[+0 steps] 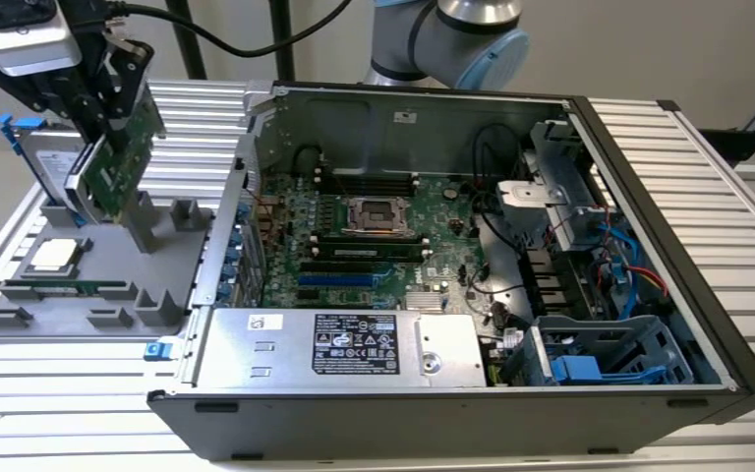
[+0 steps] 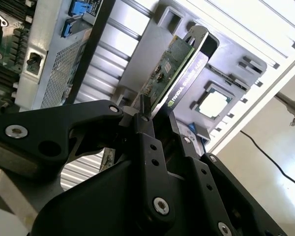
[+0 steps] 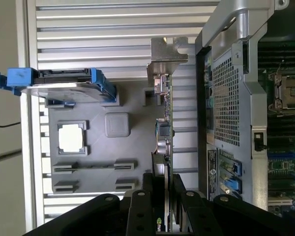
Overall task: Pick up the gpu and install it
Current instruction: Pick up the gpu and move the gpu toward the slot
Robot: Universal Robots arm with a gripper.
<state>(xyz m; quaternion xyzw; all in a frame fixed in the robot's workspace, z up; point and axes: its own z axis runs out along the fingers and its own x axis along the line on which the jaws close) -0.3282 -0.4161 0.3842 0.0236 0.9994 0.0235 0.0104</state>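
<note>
- Exterior view: a black gripper hangs at the exterior view's left, closed on the gpu, with one finger on each flat face of the card.
- The gpu hangs from the gripper over a grey parts tray on the ribbed metal bench.
- The card's long axis runs roughly level, out to both sides of the fingers.
- The low edge of the card sits close to an upright holder on the tray. Whether it touches the holder cannot be told.
- A silver hard drive with a blue frame stands on the tray just beside the card, on the side away from the computer.
- An open computer case lies to the exterior view's right of the tray, well apart from the card.
- A green motherboard lies flat on the floor of the case, facing up, with long slots across it.
- First wrist view: the gpu is seen edge-on, with the gripper around mid-length and the silver bracket at the far end.
- Second wrist view: the gripper pinches the middle part of the gpu, with the green board on one face and the black cooler on the other.
</note>
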